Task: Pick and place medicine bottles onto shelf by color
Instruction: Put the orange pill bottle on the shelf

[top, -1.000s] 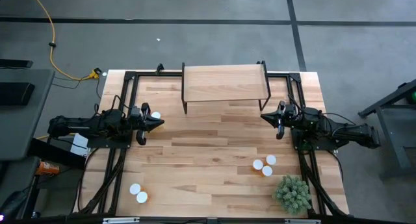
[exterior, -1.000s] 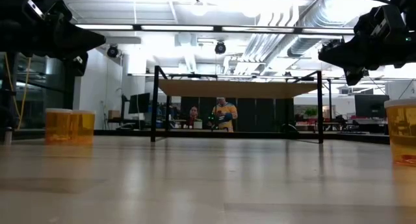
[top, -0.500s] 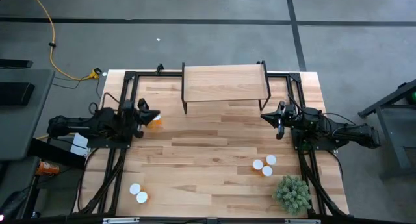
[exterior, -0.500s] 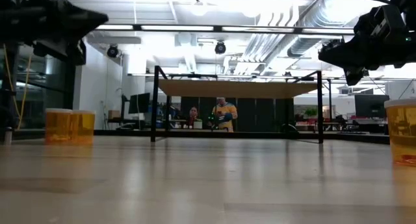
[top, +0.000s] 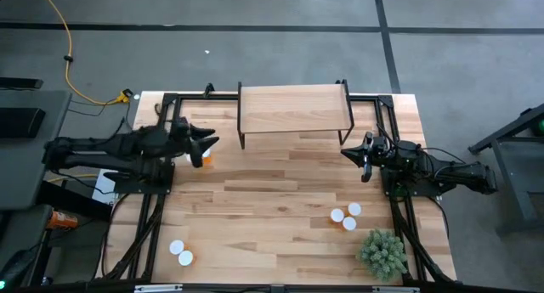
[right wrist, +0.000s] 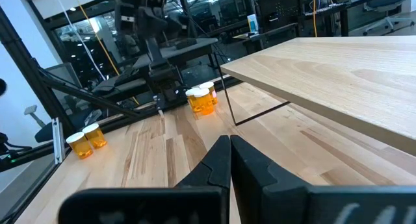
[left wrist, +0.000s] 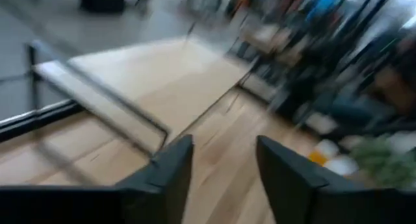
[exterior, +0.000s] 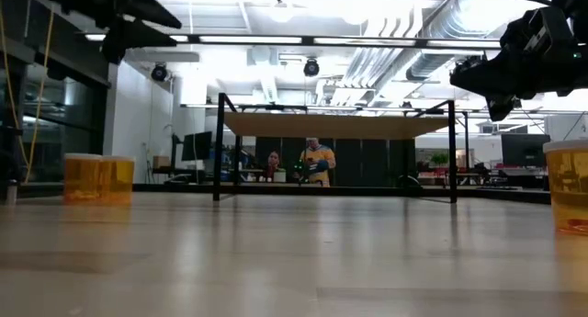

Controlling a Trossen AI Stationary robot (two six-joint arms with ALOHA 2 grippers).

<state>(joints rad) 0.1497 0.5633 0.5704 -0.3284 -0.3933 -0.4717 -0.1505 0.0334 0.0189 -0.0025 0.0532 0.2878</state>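
Fingers on the left gripper (top: 207,144) stand apart with bare wood showing between them in the left wrist view, so they hold nothing; they hang high above a group of three medicine bottles (top: 201,158) at about nine o'clock on the surface (top: 272,208), beside the left end of the shelf (top: 294,107). That spot suits the work: the shelf sits at twelve o'clock along the far edge, within short reach of this arm, and the parted fingers look ready either to take a bottle or to draw clear of one, though I cannot tell which. In the right wrist view the same group shows as three orange bottles with pale caps (right wrist: 203,99), standing upright near the shelf's thin black leg. The right gripper (top: 344,153) waits at about three o'clock near the shelf's other end, its fingers (right wrist: 218,160) pressed together and empty, tips aimed across the surface toward the left arm. Other bottles stand in small clusters well apart from the shelf: two at about seven o'clock (top: 180,253) and three at about five o'clock (top: 345,216), next to a green plant (top: 382,252). The shelf top shows bare wood, so the sorting appears barely begun.
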